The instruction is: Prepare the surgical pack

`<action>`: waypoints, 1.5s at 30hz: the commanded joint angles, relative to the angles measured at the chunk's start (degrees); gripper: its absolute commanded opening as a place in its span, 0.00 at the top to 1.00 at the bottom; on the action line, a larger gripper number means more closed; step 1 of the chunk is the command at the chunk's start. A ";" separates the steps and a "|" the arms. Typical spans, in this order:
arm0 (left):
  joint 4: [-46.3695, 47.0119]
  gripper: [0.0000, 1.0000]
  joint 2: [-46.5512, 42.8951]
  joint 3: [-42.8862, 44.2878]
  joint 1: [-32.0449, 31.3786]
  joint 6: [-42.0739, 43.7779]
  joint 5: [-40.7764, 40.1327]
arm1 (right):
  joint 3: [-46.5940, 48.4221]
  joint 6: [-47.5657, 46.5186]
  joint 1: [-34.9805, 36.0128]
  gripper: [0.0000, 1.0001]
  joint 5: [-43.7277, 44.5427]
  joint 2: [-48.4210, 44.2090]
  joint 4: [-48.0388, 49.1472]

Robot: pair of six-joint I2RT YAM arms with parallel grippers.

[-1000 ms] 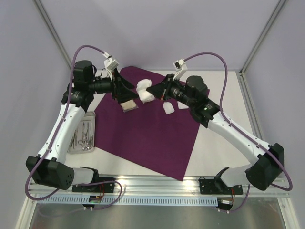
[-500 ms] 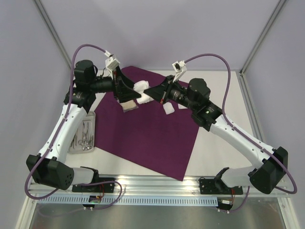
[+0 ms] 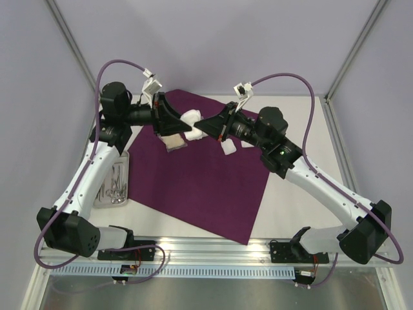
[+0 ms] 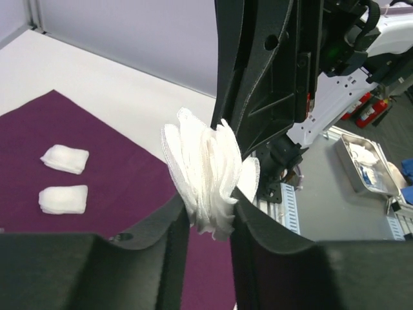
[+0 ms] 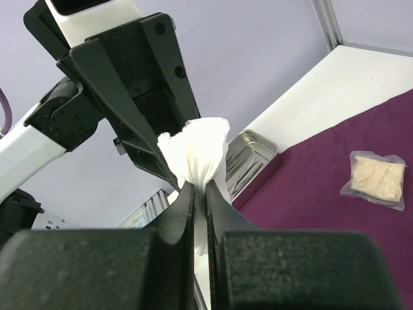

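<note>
Above the surgical pack [image 3: 200, 187] near a packet [image 3: 174, 143], left hand [image 4: 210, 219] and right hand [image 5: 200, 194] pinch gauze [image 4: 203, 161].

white arms [image 3: 82, 175], black joints [image 3: 115, 97], purple cables [image 3: 292, 76]

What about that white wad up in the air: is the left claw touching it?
Touching. The left wrist view shows the gauze wad pinched inside the left gripper, pressed against both fingers.

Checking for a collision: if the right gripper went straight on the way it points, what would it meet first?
Past the gauze wad it pinches, the left gripper, apparently right against it; depth is unclear.
</note>
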 commanded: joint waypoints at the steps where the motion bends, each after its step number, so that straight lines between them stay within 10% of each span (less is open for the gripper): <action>1: 3.68 0.66 -0.97 0.00 -0.74 -1.73 2.68 | 0.12 -0.03 0.31 1.00 -1.75 -0.36 3.74; 5: 3.59 0.93 -1.24 0.00 -0.74 -3.14 2.85 | -0.14 0.41 0.40 1.00 -2.02 -0.01 4.27; 9: -3.32 1.00 -2.29 0.96 -0.74 2.28 0.41 | 0.12 -0.38 0.40 0.98 -1.58 -0.01 1.56; 13: -20.54 1.00 -2.21 4.47 0.40 9.50 -9.26 | 0.30 -2.57 0.40 0.46 4.20 -1.24 -4.33; 16: -21.89 1.00 -2.64 2.38 6.89 6.62 -14.36 | -1.72 -3.36 0.31 0.33 8.16 -3.78 -6.01; 26: -28.06 1.00 -3.09 -13.09 24.91 14.17 -37.31 | -7.26 -1.79 0.40 0.31 8.45 -4.41 -7.59; 34: -20.49 1.00 2.88 -20.65 45.81 10.74 -29.95 | -6.74 -0.11 0.40 0.32 7.74 -1.95 -9.77; 45: -14.18 1.00 15.81 -21.09 52.08 12.33 -26.86 | -3.22 -0.99 1.19 0.33 9.94 0.43 -12.51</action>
